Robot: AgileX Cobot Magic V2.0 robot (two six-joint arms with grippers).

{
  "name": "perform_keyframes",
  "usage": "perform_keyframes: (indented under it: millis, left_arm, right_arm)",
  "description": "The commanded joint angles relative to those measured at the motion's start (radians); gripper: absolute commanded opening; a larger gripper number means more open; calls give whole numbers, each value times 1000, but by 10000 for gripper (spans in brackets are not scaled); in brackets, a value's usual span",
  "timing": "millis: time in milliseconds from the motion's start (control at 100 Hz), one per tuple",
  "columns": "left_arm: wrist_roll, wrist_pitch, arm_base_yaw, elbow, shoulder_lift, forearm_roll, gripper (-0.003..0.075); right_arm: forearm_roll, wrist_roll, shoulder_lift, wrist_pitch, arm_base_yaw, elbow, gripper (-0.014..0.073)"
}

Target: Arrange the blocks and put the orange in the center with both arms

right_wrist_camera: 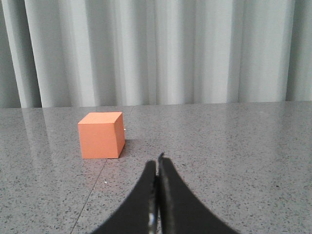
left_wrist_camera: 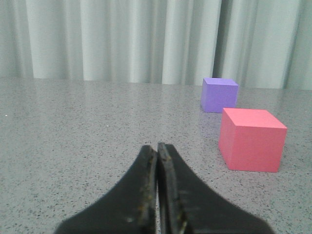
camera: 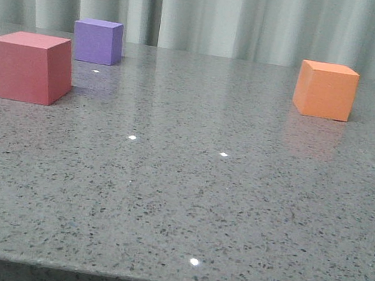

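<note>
The red-pink cube (camera: 29, 67) sits at the left of the grey table. The purple cube (camera: 98, 41) stands behind it. The orange cube (camera: 325, 90) sits at the far right. No gripper shows in the front view. In the left wrist view my left gripper (left_wrist_camera: 157, 146) is shut and empty, low over the table, with the red-pink cube (left_wrist_camera: 251, 140) and the purple cube (left_wrist_camera: 219, 94) ahead of it and off to one side. In the right wrist view my right gripper (right_wrist_camera: 158, 162) is shut and empty, with the orange cube (right_wrist_camera: 101, 135) ahead and off to one side.
A pale pleated curtain (camera: 207, 9) hangs behind the table's far edge. The speckled grey tabletop (camera: 185, 204) ends at its front edge at the bottom of the front view.
</note>
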Motion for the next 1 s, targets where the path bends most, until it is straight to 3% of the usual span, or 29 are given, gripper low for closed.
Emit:
perform_keyframes:
  millis: [0, 330, 520, 730, 990]
  left_arm:
    - [0, -80, 0, 43, 10, -2, -20]
    - [0, -80, 0, 43, 10, -2, -20]
    - [0, -80, 0, 43, 10, -2, -20]
    - [0, -80, 0, 43, 10, -2, -20]
    - [0, -80, 0, 43, 10, -2, -20]
  right_arm:
    - [0, -4, -19, -93, -6, -18, -69]
    - [26, -4, -19, -60, -6, -79, -69]
    - [40, -4, 56, 210, -6, -303, -69]
    - [40, -4, 327, 531, -6, -636, -69]
    - [44, -4, 663, 712, -5, -923, -69]
